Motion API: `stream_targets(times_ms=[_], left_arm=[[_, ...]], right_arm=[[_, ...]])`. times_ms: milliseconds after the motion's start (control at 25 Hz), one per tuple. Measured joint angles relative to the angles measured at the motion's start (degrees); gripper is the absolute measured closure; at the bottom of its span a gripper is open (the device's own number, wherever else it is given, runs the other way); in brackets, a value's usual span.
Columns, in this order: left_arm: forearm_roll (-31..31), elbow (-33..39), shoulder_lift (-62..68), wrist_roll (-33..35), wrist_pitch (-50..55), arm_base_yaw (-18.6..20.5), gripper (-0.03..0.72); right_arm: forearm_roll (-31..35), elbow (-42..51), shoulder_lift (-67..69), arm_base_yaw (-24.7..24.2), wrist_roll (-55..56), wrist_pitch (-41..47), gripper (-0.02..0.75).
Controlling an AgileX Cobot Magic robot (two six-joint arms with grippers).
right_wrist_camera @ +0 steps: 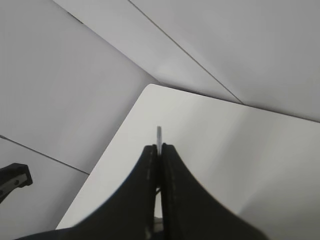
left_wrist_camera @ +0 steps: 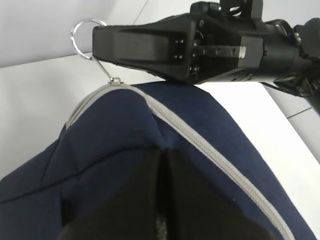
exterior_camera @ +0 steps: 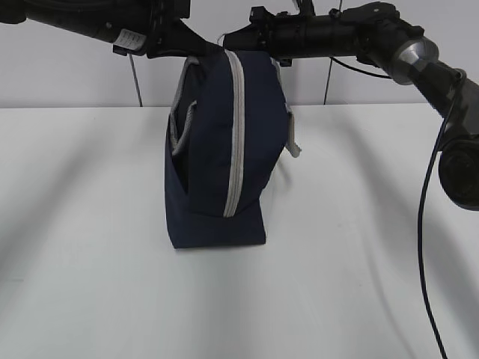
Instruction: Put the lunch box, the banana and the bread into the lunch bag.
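The navy lunch bag (exterior_camera: 217, 149) stands upright on the white table, its grey zipper (exterior_camera: 236, 134) running down the near side and shut. My left gripper (exterior_camera: 196, 52) is shut on the navy fabric at the bag's top; in the left wrist view its jaws (left_wrist_camera: 162, 152) pinch a fold beside the zipper (left_wrist_camera: 200, 145). My right gripper (exterior_camera: 228, 39) is shut on the metal ring pull (left_wrist_camera: 88, 38), which shows edge-on between its fingertips in the right wrist view (right_wrist_camera: 159, 134). The lunch box, the banana and the bread are out of view.
The white table (exterior_camera: 359, 239) spreads around the bag, with a grey wall behind it. The right arm and its black cable (exterior_camera: 428, 224) hang along the right edge. A grey handle (exterior_camera: 293, 142) droops on the bag's right side.
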Motion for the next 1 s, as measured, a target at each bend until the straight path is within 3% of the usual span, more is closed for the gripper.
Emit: stream_targets(times_ms=[640, 1000], left_arm=[[0.9, 0.0, -0.2, 3.2, 2.3, 0.2, 0.683], [1.8, 0.0, -0.2, 6.7, 2.4, 0.2, 0.683]], right_arm=[[0.0, -0.1, 0.5, -0.3, 0.3, -1.1, 0.754], [4.4, -0.4, 6.0, -0.9, -0.4, -1.7, 0.754]])
